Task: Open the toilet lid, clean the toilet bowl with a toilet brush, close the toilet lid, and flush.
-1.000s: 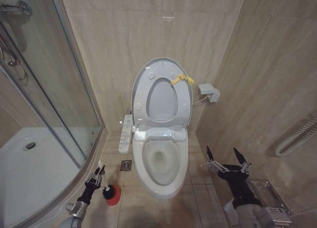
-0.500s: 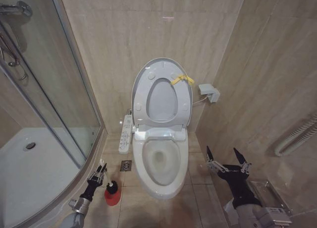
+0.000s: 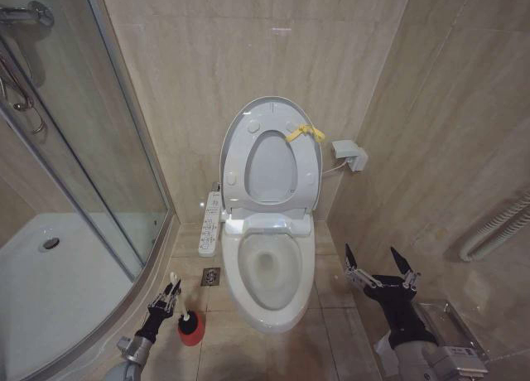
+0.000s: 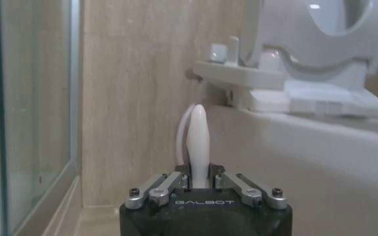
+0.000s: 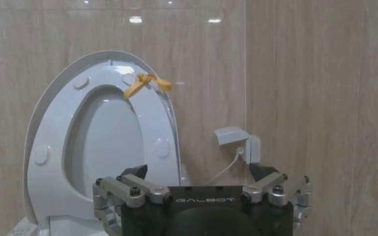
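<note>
Gripping the toilet brush (image 3: 184,315) by its white handle, left gripper (image 3: 168,295) clenched at 7 o'clock of the toilet bowl (image 3: 267,269) — right gripper (image 3: 380,271) spread at 4 o'clock; toilet lid (image 3: 270,153) raised.

toilet bowl (image 3: 267,269) unobstructed above | toilet lid (image 3: 269,153) upright against wall

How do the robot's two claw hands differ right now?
The left gripper is shut on the thin white handle of the toilet brush; the right gripper is open and holds nothing. The left sits low by the small red round holder; the right hangs beside the white ceramic toilet bowl. Both are black and metal.
</note>
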Robot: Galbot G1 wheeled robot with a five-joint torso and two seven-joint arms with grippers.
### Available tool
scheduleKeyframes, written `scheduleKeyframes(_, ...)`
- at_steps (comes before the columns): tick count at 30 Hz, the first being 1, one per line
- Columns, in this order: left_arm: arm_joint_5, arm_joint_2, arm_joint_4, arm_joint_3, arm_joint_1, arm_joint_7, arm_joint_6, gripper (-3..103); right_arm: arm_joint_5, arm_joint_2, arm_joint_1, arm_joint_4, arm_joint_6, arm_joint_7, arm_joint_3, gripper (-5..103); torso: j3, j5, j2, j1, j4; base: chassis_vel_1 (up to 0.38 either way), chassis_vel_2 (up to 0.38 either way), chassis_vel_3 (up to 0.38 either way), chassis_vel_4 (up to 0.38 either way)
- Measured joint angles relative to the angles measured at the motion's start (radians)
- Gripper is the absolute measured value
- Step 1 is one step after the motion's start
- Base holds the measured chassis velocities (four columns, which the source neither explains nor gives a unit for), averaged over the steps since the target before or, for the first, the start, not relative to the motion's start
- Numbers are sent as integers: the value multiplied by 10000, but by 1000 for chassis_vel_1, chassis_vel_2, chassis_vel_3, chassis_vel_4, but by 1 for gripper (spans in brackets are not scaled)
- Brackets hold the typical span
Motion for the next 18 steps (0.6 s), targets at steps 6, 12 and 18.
scheduleKeyframes(6,1250,-103,39,-251,296,-280,-6,19,0,0,0,0,0,0,0,100,0,2,0,0,-1,0,0,0,0)
scheduleKeyframes(12,2288,-223,-113,-500,763,-703,-58,19,0,0,0,0,0,0,0,100,-3,6,1,-2,-3,0,0,0,0)
scheduleKeyframes(18,2244,-311,-295,-606,1271,-1041,-71,19,0,0,0,0,0,0,0,100,-3,5,2,-3,0,0,0,0,0)
